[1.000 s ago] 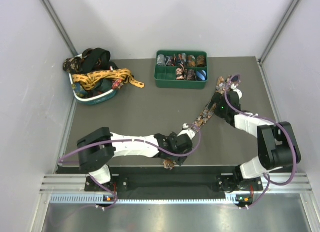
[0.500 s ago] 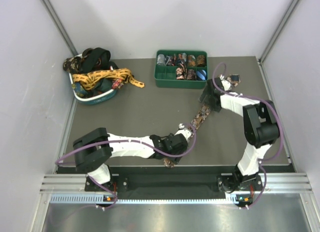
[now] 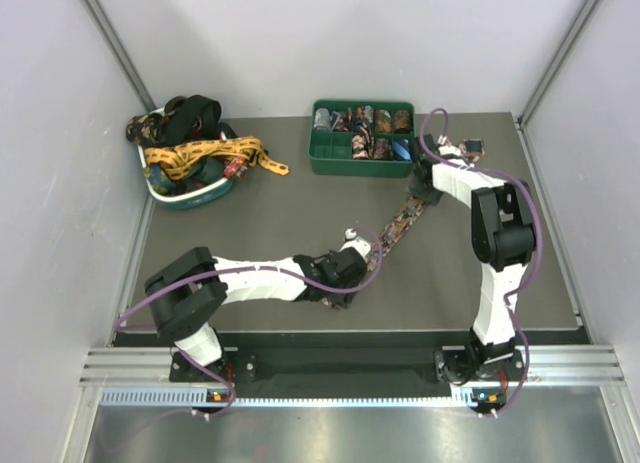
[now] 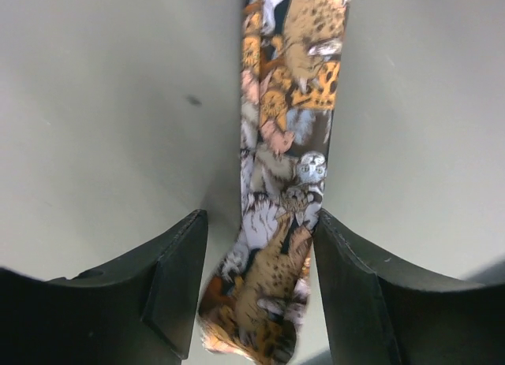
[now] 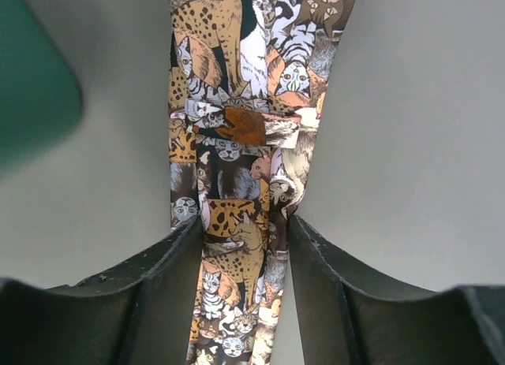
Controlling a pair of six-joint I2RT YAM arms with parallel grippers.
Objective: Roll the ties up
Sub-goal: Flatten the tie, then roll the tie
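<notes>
Green tray (image 3: 350, 166) at far centre holds finished rolls (image 3: 365, 120); loose ties (image 3: 200, 148) fill the far-left basket (image 3: 190, 198). One cat-print tie (image 3: 400, 228) lies flat on the surface (image 3: 280, 223), unrolled. The right hand (image 3: 420, 198) straddles it near its far end, and the left hand (image 3: 360, 248) straddles its near end, fingers apart.

This is a robot lab test cell: plain white walls (image 3: 350, 43) close in the counter (image 3: 270, 223) beyond and to either side of the left tool (image 4: 260, 247) and right tool (image 5: 241, 247). Behind the tools, two arms (image 3: 260, 278) trailing purple cables (image 3: 427, 133) are bolted to an aluminium rail (image 3: 120, 365). The dark counter carries only staged props: a tray (image 3: 325, 163) of sorted rolls (image 3: 362, 118) just beyond the right tool, a basin (image 3: 185, 195) heaped with ties (image 3: 200, 148) far off to the left tool's left, and one tie (image 3: 400, 223) laid between the tools.
</notes>
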